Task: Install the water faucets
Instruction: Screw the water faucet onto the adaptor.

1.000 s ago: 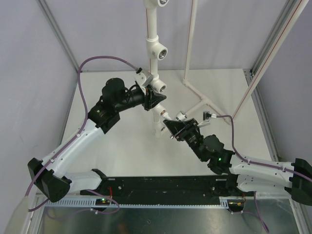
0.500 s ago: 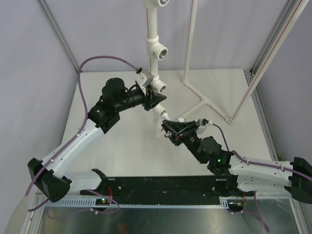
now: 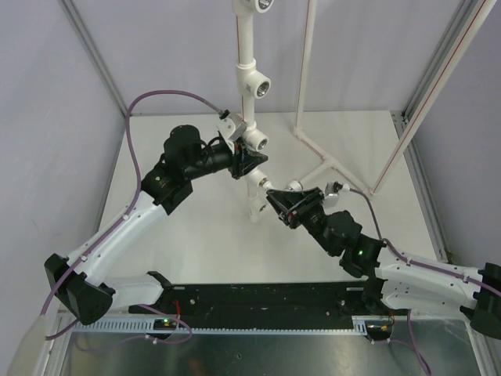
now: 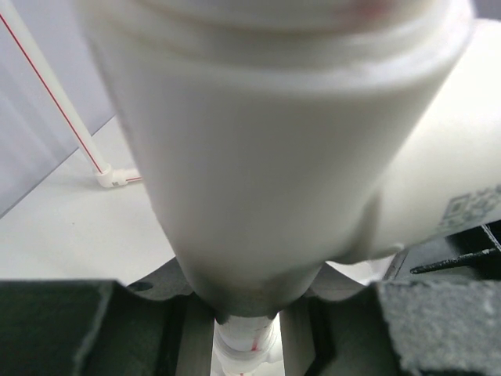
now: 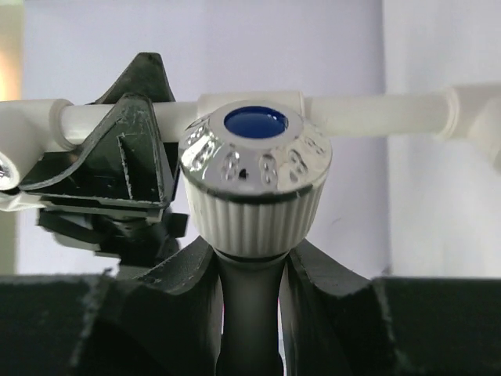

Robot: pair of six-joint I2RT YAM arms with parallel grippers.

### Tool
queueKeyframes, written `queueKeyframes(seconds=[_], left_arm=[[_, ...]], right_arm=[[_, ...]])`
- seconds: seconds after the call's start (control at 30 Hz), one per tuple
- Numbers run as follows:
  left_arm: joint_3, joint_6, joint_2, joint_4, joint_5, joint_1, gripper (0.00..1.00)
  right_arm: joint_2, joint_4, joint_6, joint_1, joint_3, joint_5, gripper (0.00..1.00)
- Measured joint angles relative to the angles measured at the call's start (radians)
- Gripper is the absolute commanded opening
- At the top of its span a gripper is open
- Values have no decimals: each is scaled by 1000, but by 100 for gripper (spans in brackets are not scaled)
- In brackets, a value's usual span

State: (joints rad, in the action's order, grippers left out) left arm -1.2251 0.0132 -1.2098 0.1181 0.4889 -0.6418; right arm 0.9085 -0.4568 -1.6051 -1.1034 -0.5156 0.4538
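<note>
A water faucet [image 5: 254,176], white with a ribbed knob and a blue-centred chrome cap, is held by its stem in my right gripper [image 5: 249,274]. In the top view that gripper [image 3: 280,200] is just right of the lower end of the upright white pipe [image 3: 254,205], with the faucet's knob [image 3: 294,186] showing above the fingers. My left gripper [image 3: 249,166] is shut on the pipe just below a tee socket [image 3: 256,141]. In the left wrist view the pipe [image 4: 258,157] fills the frame, blurred, between the fingers [image 4: 156,329]. Two more tee sockets [image 3: 257,82] sit higher up.
A thin white pipe frame [image 3: 309,70] stands to the right, its foot [image 3: 333,166] on the table behind my right gripper. Aluminium posts [image 3: 430,102] rise at the right and left. A black rail [image 3: 258,298] runs along the near edge.
My right gripper, holding the faucet, turned a little, staying beside the pipe's lower end. The left arm has not moved.
</note>
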Motion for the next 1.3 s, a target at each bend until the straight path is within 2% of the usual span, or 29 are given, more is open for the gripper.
queueKeyframes(seconds=[0.2,0.27,0.3,0.4,0.53,0.67,0.77,0.87,0.97,1.07,1.17,1.3], left_arm=[[-1,0,0,0,-11,3,0],[-1,-2,-2,-1,-19,8,0],[-1,-3,-3,-1,-20,11,0],[-1,-4,-3,-1,-27,12,0],[-1,-5,-3,-2,-36,13,0],[-2,-5,-3,-1,-49,19,0],[-3,-5,-3,0,-60,19,0],[-3,-6,-3,0,-60,21,0],[-3,-6,-3,0,-55,21,0],[-6,-5,-3,3,-37,21,0],[-8,-2,-3,11,-12,18,0],[-8,6,-2,18,12,14,0]], right_arm=[[16,189,403,61,-133,-55,0],[40,260,613,56,-201,-44,0],[44,267,643,51,-210,-41,0],[73,268,924,-4,-244,34,0],[142,145,1386,-122,-247,204,0],[245,-79,1868,-210,-223,339,0],[309,-252,2210,-245,-190,375,0],[335,-328,2480,-254,-167,365,0],[294,-256,2642,-243,-157,301,0],[193,-83,2745,-203,-153,156,0],[113,50,2794,-159,-153,27,0],[72,125,2802,-140,-153,-40,0]])
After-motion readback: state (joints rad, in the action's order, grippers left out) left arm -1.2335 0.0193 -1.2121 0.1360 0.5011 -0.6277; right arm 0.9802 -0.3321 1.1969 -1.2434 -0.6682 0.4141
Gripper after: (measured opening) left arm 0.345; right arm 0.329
